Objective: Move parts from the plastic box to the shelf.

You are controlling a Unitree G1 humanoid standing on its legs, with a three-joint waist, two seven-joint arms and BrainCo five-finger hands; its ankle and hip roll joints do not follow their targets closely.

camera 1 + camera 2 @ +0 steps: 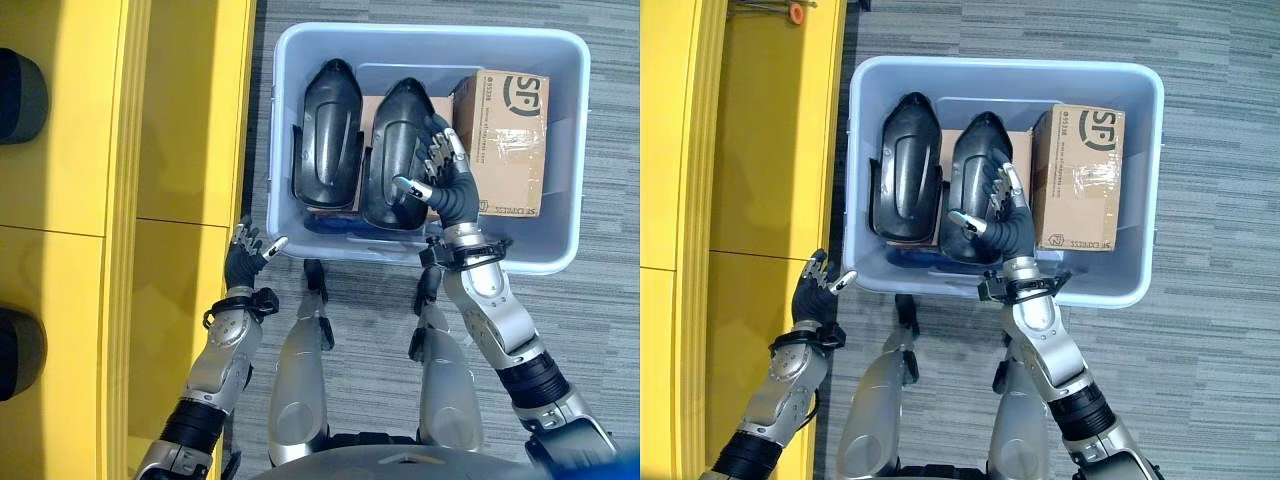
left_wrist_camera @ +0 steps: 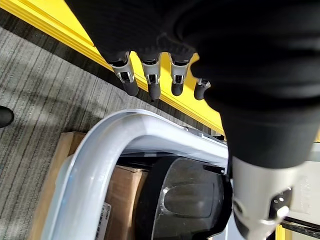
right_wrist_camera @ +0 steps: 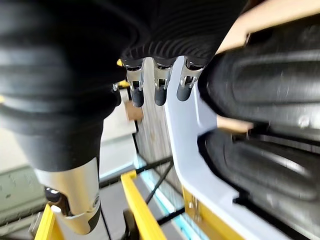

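A brown support holds the plastic box (image 1: 565, 240); right hand (image 1: 445, 175) seemingly touches a black part (image 1: 395, 130).

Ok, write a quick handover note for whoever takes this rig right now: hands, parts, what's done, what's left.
Right hand: inside the plastic box, fingers relaxed over the right black part, not closed on it.
Left hand: open, holding nothing, outside the box's near left corner beside the yellow shelf.
Parts: both black parts, the left black part included, lie side by side in the box, next to a cardboard carton.
Done: no black part out of the box.
Left: grasp the right part, carry it to the shelf, then the other.
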